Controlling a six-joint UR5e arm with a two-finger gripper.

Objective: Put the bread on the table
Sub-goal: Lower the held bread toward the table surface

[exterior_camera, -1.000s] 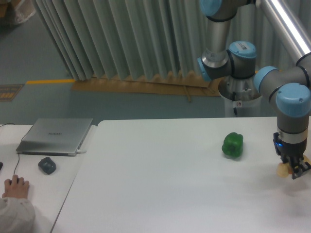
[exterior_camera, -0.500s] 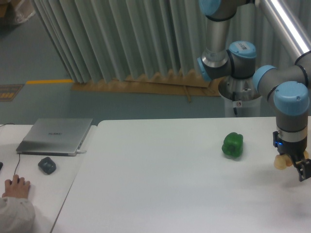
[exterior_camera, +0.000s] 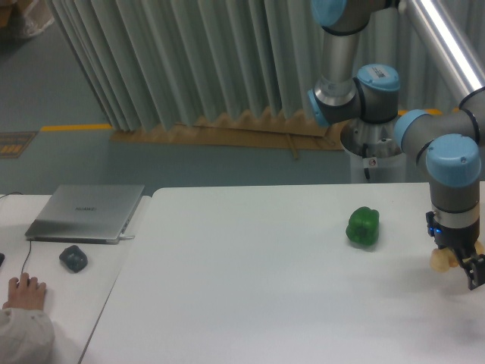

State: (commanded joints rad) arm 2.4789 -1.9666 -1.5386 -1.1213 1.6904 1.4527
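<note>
The bread (exterior_camera: 441,261) is a small pale tan lump at the far right of the white table (exterior_camera: 250,296). My gripper (exterior_camera: 453,264) points straight down and is shut on the bread, which sticks out on the left side of the fingers. It hangs well above the tabletop, close to the right edge of the view. The right finger (exterior_camera: 474,271) is partly cut off by the frame edge.
A green pepper (exterior_camera: 363,226) lies on the table to the left of the gripper. On the adjoining desk at the left are a silver laptop (exterior_camera: 86,212), a dark round object (exterior_camera: 73,258) and a person's hand (exterior_camera: 24,291). The arm's base (exterior_camera: 371,144) stands behind the table.
The gripper with the bread rose a little and turned, then came slightly back down. The bread stays in the fingers. The green pepper has not moved.
</note>
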